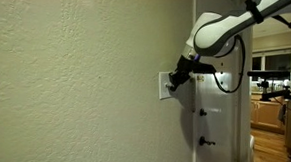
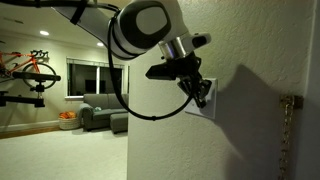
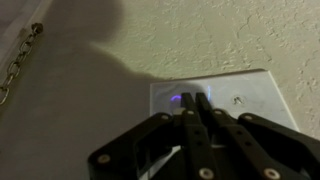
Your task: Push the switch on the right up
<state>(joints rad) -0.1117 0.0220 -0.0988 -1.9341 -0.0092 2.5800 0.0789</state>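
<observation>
Closely set against a textured wall, the claw (image 3: 195, 100), fingers pressed together, meets the white wall plate (image 3: 250, 85). The switch (image 3: 180, 99) seems to be the faint spot just beside the tips. This looks like the contact step; next calls for a short upward nudge.

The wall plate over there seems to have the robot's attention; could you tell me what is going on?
The robot arm reaches in to the textured wall with its gripper right at the white wall plate. In the wrist view the jaws are shut, tips together, over the middle of the plate. The switch is covered by those tips, so I cannot tell whether it is up or down.
</observation>
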